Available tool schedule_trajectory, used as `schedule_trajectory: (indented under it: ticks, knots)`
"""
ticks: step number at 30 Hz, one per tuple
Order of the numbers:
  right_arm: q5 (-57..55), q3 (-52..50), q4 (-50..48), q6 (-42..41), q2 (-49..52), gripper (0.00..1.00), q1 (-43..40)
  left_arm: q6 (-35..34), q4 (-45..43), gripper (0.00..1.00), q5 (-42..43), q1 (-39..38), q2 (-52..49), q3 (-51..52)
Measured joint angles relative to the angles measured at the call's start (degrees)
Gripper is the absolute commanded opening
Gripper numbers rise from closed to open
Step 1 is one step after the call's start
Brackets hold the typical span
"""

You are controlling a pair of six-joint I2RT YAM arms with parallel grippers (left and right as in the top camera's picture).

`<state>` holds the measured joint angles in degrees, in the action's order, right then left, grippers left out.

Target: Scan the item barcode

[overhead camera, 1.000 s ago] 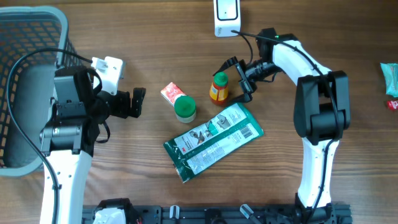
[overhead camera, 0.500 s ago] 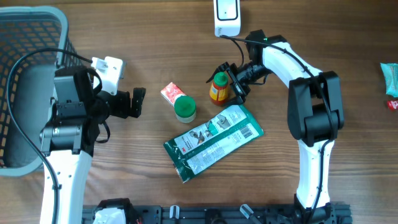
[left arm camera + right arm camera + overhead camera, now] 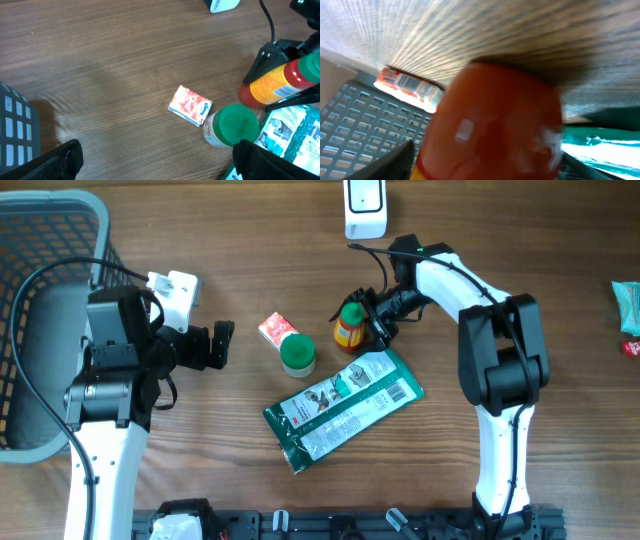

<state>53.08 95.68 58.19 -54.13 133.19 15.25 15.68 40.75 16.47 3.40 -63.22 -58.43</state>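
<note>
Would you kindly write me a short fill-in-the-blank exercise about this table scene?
The right claw straddles the orange bottle, whose cap is ____.
The left claw holds ____.
The grey basket stands on the robot's ____ side.
Missing words: green; nothing; left.

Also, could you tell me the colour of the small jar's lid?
Green; the lid shows best in the left wrist view.

A blurred red bottle [image 3: 495,125] fills the middle of the right wrist view. Left of it are a small carton [image 3: 407,85] and a grey basket [image 3: 355,130], and right of it a green packet [image 3: 600,145].
</note>
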Motion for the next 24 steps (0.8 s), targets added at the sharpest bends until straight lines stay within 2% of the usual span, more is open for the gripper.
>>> schedule_trajectory:
  ticks: [7,18,24]
  knots:
    - [0.9,0.0,0.0,0.9,0.0,0.50,0.0,0.0,0.0,1.00,0.0,0.0,0.0,0.0]
    - [0.4,0.0,2.9,4.6,-0.1,0.43,-0.2,0.0,0.0,1.00,0.0,0.0,0.0,0.0]
    - [-7.4,-0.8,8.4,5.2,-3.5,0.40,-1.6,0.0,0.0,1.00,0.0,0.0,0.0,0.0]
